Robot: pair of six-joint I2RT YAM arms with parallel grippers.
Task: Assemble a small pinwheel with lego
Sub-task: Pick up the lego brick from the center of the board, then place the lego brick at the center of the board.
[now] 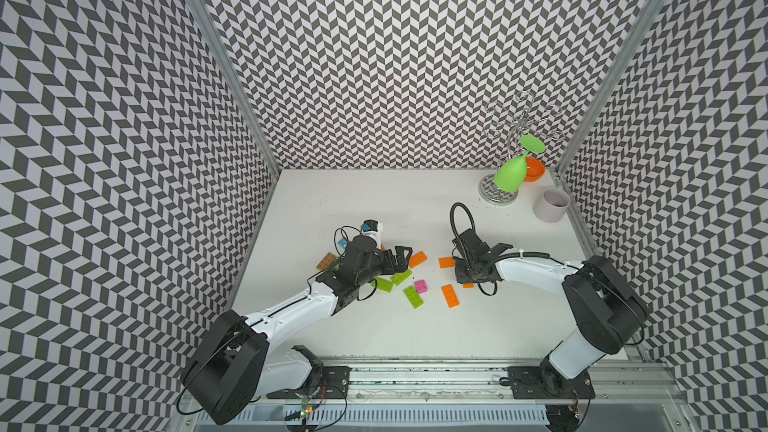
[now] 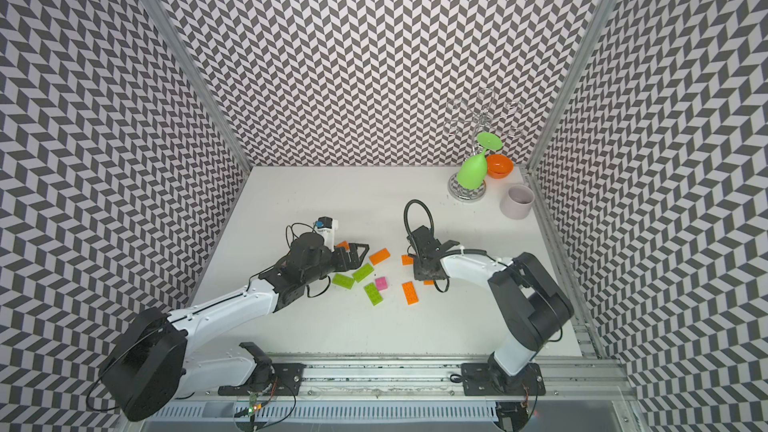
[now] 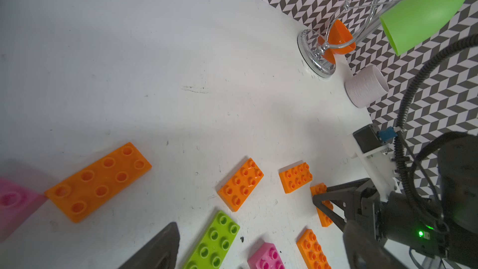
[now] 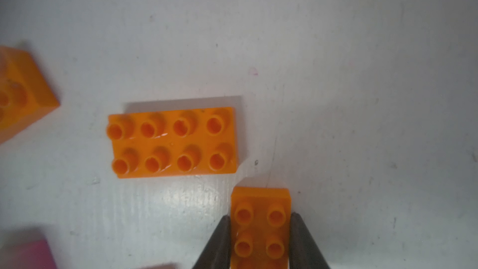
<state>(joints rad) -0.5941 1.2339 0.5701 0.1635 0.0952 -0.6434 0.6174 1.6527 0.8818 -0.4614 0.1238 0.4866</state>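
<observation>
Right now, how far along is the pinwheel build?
Done: nothing joined; no stacked bricks in view.
In hand: the right fingers clamp the long sides of one orange brick; lifted or not, I cannot tell. The left fingers stand open, with nothing between them that I can see.
Left: all the assembly. Green bricks, a pink square and other orange bricks lie loose on the table.

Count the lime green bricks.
3 lime green bricks: one next to the left arm, one close beside it, one beside the pink brick. The arm may hide more.
</observation>
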